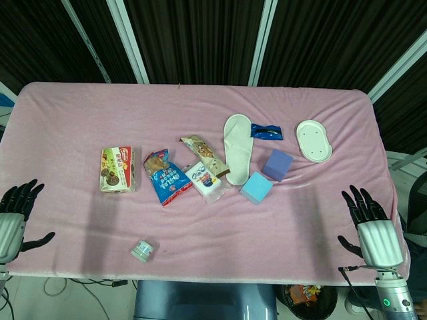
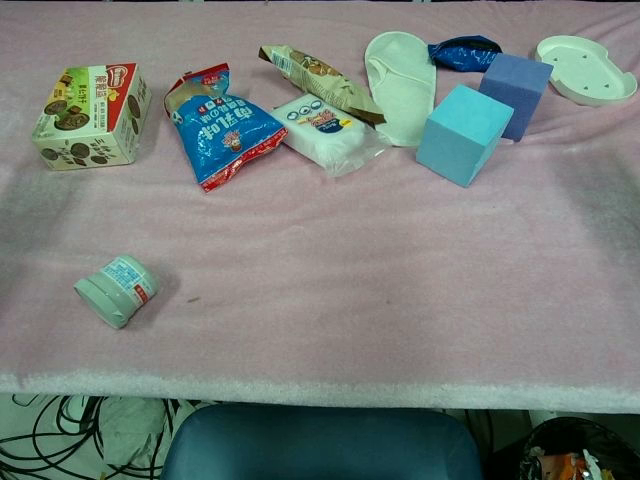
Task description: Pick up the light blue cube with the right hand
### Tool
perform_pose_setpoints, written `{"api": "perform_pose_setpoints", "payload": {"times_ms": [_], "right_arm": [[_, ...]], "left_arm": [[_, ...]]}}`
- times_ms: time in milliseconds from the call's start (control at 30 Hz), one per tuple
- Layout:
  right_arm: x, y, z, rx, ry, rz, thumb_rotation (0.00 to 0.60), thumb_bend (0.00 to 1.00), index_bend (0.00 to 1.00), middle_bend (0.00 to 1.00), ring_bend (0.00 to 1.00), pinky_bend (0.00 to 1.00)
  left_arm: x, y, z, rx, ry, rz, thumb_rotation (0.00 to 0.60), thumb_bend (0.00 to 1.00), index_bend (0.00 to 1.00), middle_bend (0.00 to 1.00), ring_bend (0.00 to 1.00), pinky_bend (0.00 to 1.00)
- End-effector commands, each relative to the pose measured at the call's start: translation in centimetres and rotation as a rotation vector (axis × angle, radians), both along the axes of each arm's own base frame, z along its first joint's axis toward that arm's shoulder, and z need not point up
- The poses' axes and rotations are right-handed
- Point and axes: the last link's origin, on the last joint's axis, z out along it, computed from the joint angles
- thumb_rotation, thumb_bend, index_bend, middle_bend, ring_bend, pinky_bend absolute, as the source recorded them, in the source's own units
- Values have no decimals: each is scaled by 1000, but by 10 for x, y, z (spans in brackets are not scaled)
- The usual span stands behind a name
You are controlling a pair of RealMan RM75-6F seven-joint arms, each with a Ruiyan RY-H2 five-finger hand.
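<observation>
My left hand [image 1: 17, 213] hangs at the near left edge of the pink cloth [image 1: 80, 127], fingers spread and holding nothing; it has no part in this job.

Going rightward over the table, I pass a biscuit box [image 1: 118, 169], a small jar on its side [image 1: 142, 251] near the front edge, a blue snack bag [image 1: 165, 178], a white packet [image 1: 203, 179] with a brown wrapper [image 1: 203, 152] behind it, and a white slipper [image 1: 237, 145].

Then comes the light blue cube [image 1: 256, 188], resting flat on the cloth just right of the slipper's near end. It touches or nearly touches the purple cube [image 1: 277, 165] behind and to its right. As a cube it has no long axis; it sits turned, so that a vertical edge, not a flat face, points toward me in the chest view [image 2: 463, 134].

My right hand [image 1: 368, 223] waits at the near right edge, well apart from the cube, fingers open and empty. I judge the reach has not begun. Next I must travel forward and left, and turn my wrist so thumb and fingers meet two opposite faces, clear of the purple cube.
</observation>
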Motion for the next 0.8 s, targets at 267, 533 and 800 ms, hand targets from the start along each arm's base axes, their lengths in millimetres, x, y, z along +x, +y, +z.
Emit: {"api": "perform_pose_setpoints", "payload": {"times_ms": [267,533,800], "right_arm": [[4,0,-2,18,-14,9,600,84,0,0,0,227],[42,-10,-14,112,-118,46,600,24,0,0,0,227],[108,-47,-45,233,-265,50,600,0,0,0,0,227]], "left_arm": [[0,1,0,0,-2,1,600,0,0,0,0,0],[-1,-1,2,8,-11,4,600,0,0,0,0,0],[-1,0,2,1,-18,7,600,0,0,0,0,0]]}}
